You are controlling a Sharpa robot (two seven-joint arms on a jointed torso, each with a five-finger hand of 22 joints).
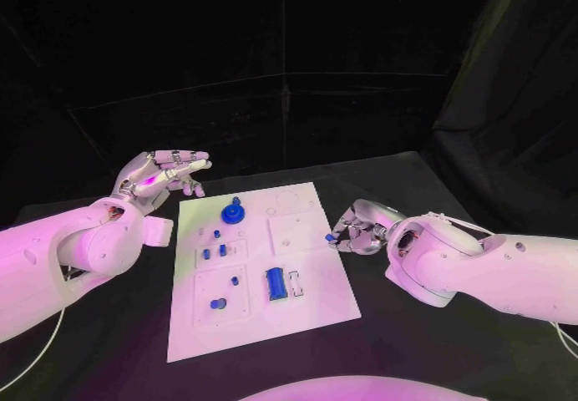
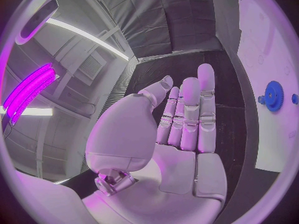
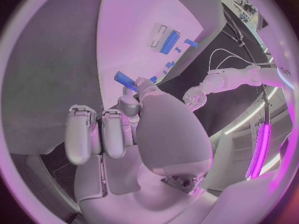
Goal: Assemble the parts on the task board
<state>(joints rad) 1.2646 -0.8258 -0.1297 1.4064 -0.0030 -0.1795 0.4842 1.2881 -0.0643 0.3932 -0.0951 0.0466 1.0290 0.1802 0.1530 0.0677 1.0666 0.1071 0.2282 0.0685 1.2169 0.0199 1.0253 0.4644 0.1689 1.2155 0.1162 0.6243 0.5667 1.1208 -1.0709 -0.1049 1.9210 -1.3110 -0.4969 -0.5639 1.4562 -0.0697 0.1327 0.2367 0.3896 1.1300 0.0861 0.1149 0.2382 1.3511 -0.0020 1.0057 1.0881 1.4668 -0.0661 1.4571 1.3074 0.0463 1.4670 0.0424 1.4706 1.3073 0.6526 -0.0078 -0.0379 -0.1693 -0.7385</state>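
Note:
The white task board (image 1: 316,288) lies in the middle of the black table. On it stand a blue gear (image 1: 234,215), a long blue block (image 1: 276,283) and several small blue pieces (image 1: 217,251). My right hand (image 1: 357,230) hovers at the board's right edge and pinches a small blue peg (image 1: 330,238), which the right wrist view shows between its fingertips (image 3: 124,78). My left hand (image 1: 163,175) is raised beyond the board's far left corner, fingers apart and straight, palm (image 2: 187,149) bare. The gear (image 2: 273,95) also shows in the left wrist view.
Black cloth hangs behind and beside the table. Bare black tabletop lies to the left and right of the board (image 3: 124,35). The long blue block (image 3: 169,41) and my left hand (image 3: 196,94) appear in the right wrist view.

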